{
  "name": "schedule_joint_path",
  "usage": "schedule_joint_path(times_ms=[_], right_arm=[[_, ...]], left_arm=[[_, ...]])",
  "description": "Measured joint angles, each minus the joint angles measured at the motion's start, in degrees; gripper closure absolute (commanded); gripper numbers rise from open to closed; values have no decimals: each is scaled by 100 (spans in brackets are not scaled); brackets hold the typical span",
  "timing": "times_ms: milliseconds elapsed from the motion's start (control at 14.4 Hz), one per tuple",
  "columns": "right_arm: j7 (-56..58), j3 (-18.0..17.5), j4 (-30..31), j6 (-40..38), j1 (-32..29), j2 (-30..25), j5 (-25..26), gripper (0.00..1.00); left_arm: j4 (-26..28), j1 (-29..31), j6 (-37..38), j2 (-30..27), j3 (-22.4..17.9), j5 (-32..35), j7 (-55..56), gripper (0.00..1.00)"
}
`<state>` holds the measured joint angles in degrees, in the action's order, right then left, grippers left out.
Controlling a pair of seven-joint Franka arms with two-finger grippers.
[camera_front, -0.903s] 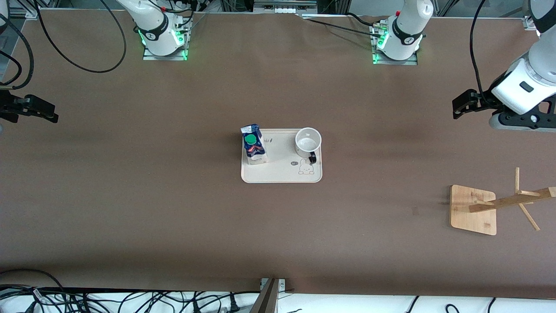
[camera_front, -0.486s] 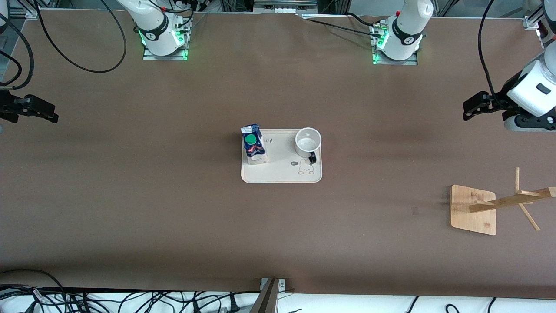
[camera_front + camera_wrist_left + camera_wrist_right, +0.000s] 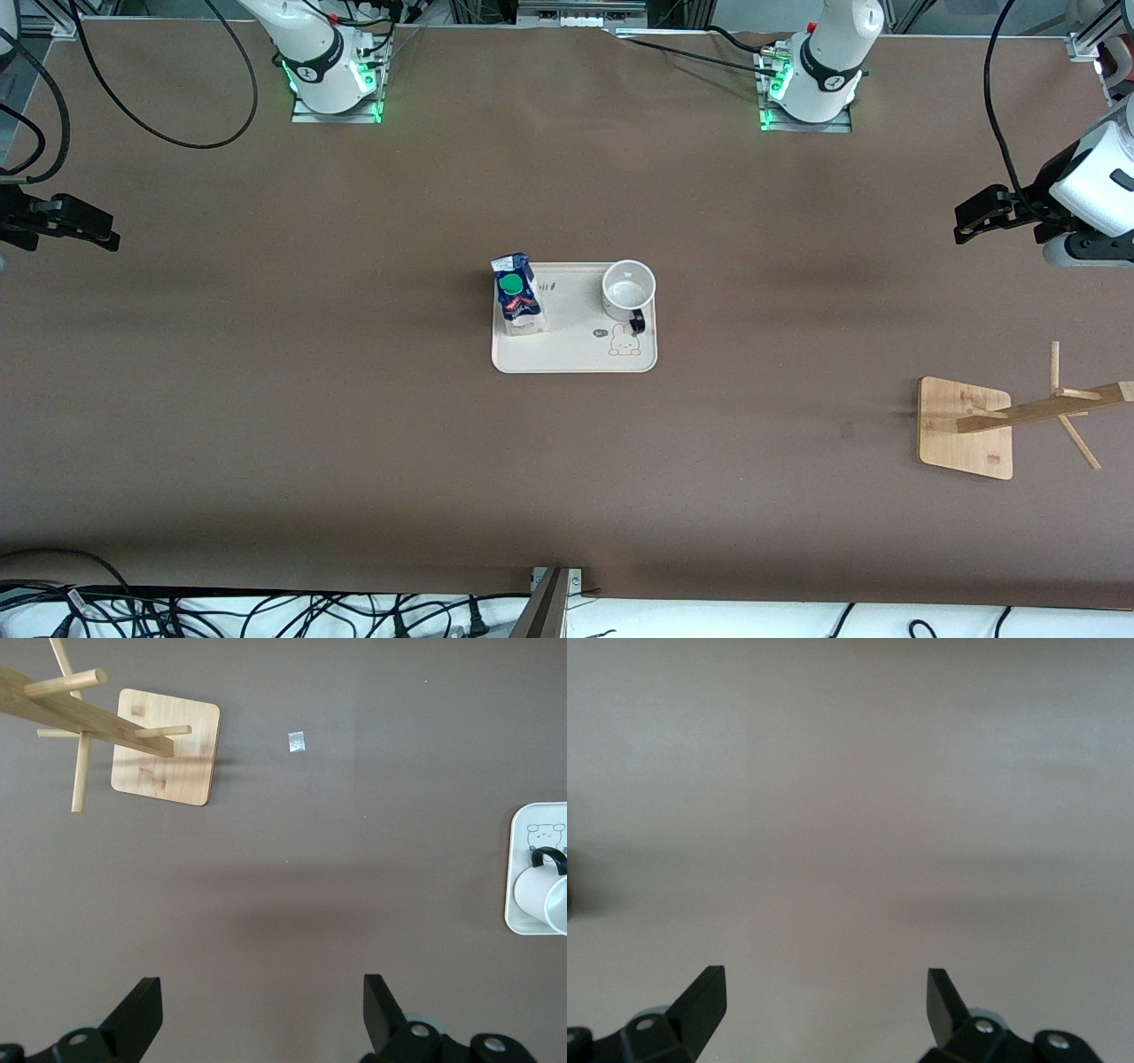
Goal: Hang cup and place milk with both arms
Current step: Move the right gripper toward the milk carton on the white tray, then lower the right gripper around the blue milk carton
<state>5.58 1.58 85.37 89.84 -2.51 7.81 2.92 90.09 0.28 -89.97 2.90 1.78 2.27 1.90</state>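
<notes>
Since the earlier frames, only the left gripper (image 3: 970, 217) has moved, retreating toward the upper right edge of the frame, fingers spread and empty; the right gripper (image 3: 89, 229) waits at the left edge, also spread. Neither step is done: centre frame, the milk (image 3: 516, 297) and, beside it, the cup (image 3: 628, 290) stand on the beige tray (image 3: 576, 354), while the wooden rack (image 3: 992, 425) at lower right is bare. Brown matting covers the table (image 3: 310, 425); cables (image 3: 221, 611) trail along the bottom edge.

Cup and milk, both on tray.
White cup (image 3: 628, 288) upright, black handle toward front camera; blue carton (image 3: 517, 295) upright, green cap, toward right arm's end.
</notes>
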Motion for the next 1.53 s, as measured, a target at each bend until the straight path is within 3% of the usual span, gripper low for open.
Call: schedule_joint_path(times_ms=[556, 972, 1528], right_arm=[[0, -72, -1, -1, 65, 339, -12, 0], [-2, -146, -1, 0, 540, 569, -26, 0], [-591, -178, 0, 6, 1308, 890, -744, 0]], left_arm=[[-4, 0, 12, 0, 0, 0, 0, 0], [-5, 0, 15, 0, 0, 0, 0, 0], [-6, 0, 16, 0, 0, 0, 0, 0]])
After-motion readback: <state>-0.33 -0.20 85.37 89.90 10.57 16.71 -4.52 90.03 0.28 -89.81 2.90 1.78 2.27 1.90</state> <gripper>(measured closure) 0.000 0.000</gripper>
